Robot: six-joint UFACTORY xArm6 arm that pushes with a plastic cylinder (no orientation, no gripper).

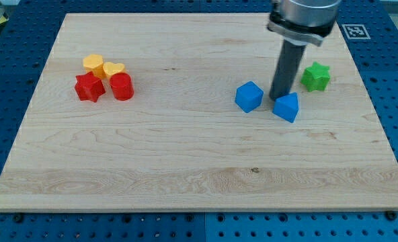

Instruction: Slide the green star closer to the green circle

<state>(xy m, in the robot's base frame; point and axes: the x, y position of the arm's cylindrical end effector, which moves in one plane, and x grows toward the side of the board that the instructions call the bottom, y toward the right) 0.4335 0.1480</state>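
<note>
The green star lies near the board's right edge, in the upper part of the view. No green circle shows in this view. My tip rests on the board to the left of and below the star, a short way from it. It sits between a blue cube on its left and a blue wedge-like block just below and to its right. The tip is at that block's upper edge. The rod and its grey mount cover part of the board's top right.
At the view's left a tight cluster holds a red star, a red cylinder, a yellow hexagon and a yellow heart. The wooden board lies on a blue perforated table.
</note>
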